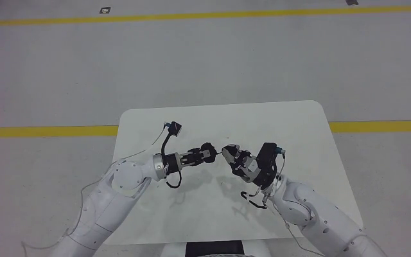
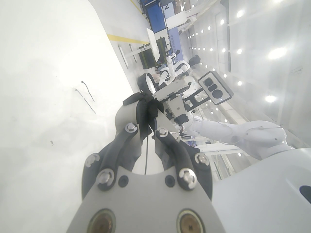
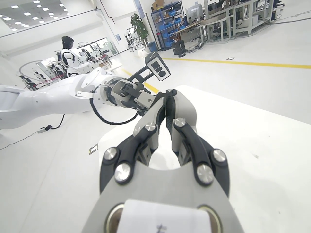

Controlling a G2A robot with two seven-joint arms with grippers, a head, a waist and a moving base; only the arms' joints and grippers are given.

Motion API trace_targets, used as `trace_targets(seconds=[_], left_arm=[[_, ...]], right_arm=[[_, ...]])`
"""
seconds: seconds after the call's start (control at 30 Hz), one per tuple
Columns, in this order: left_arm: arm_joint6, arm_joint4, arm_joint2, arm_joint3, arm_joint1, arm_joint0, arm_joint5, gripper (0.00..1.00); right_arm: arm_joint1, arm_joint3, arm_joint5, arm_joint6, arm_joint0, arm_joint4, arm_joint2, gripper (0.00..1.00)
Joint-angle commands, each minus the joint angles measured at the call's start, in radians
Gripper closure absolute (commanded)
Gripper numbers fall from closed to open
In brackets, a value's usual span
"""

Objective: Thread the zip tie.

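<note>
Jaws: left gripper (image 2: 144,105) clamps thin black plastic zip tie (image 2: 146,151); right gripper (image 3: 168,95), at its top-view 3 o'clock, shut, contents unclear. Threading judged incomplete.

White rounded arms (image 1: 122,189) carry grey metal grippers (image 3: 170,93) with black link bars (image 3: 189,138), silver round screws (image 3: 110,154) and ribbed black pads (image 3: 171,115); a black corrugated cable (image 3: 109,121) loops beside one wrist.
</note>
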Motion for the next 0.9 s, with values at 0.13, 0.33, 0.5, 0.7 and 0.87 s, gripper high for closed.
trace_targets(seconds=[0.13, 0.33, 0.5, 0.7, 0.87], left_arm=[[0.0, 0.0, 0.0, 0.0, 0.0, 0.0, 0.0, 1.0], [0.0, 0.0, 0.0, 0.0, 0.0, 0.0, 0.0, 1.0], [0.0, 0.0, 0.0, 0.0, 0.0, 0.0, 0.0, 1.0], [0.0, 0.0, 0.0, 0.0, 0.0, 0.0, 0.0, 1.0], [0.0, 0.0, 0.0, 0.0, 0.0, 0.0, 0.0, 1.0]], right_arm=[[-0.003, 0.012, 0.0, 0.005, -0.002, 0.007, -0.002, 1.0], [-0.007, 0.02, 0.0, 0.013, -0.006, 0.009, 0.002, 1.0], [-0.01, 0.017, 0.0, 0.024, -0.007, 0.012, 0.002, 1.0], [-0.012, 0.011, 0.0, 0.021, -0.002, 0.006, -0.007, 1.0], [-0.014, 0.019, 0.0, 0.032, 0.003, 0.007, -0.016, 1.0]])
